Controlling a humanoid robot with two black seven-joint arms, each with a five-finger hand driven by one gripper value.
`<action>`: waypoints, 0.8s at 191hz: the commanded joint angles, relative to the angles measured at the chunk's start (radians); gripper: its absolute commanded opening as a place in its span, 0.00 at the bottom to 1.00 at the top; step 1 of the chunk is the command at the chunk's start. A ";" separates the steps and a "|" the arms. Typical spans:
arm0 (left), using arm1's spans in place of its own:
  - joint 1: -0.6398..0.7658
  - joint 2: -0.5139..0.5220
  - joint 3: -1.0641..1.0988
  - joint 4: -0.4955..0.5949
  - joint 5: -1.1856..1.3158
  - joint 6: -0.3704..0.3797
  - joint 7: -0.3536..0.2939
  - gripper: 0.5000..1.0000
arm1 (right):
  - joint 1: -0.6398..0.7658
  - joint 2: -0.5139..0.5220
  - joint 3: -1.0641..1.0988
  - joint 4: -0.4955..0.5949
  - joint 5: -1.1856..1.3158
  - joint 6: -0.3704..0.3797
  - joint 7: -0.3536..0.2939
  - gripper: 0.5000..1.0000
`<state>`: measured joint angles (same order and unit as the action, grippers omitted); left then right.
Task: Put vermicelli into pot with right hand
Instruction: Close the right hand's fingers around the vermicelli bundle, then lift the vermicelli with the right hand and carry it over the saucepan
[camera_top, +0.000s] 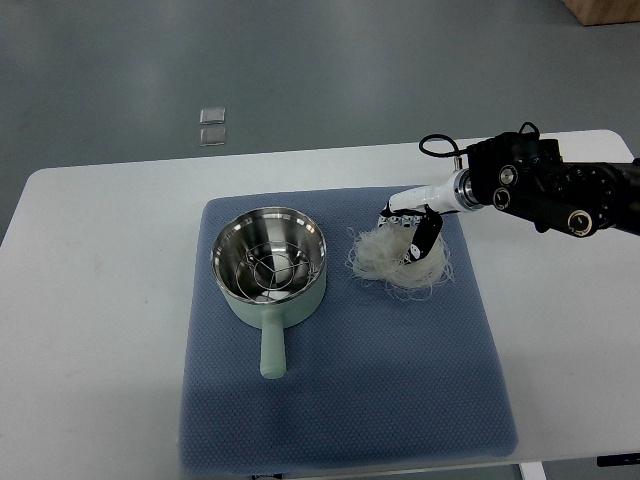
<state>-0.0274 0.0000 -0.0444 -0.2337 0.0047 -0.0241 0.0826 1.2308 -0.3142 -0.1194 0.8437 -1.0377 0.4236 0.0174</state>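
Fingers (425, 235) of the right hand (412, 225) curl into the vermicelli nest (398, 262) beneath them, gathering strands, apparently to carry them to the pot (268, 262).

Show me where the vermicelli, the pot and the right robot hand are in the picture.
vermicelli (385, 262), top view, on the white tangle left of the fingers.
pot (271, 353), top view, on its pale green handle.
right robot hand (418, 232), top view, on the dark fingers resting over the noodles.
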 joint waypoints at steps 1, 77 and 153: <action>0.001 0.000 -0.002 0.001 0.000 0.000 0.000 1.00 | 0.004 -0.009 0.011 0.002 -0.001 0.004 0.006 0.00; 0.001 0.000 0.000 0.002 0.000 0.000 0.000 1.00 | 0.246 -0.160 0.076 0.112 0.079 0.161 0.026 0.00; 0.000 0.000 0.001 -0.003 0.000 0.000 0.000 1.00 | 0.535 -0.243 0.072 0.202 0.185 0.187 0.024 0.00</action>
<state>-0.0274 0.0000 -0.0434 -0.2361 0.0046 -0.0247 0.0827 1.7318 -0.5686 -0.0439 1.0404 -0.8772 0.6107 0.0430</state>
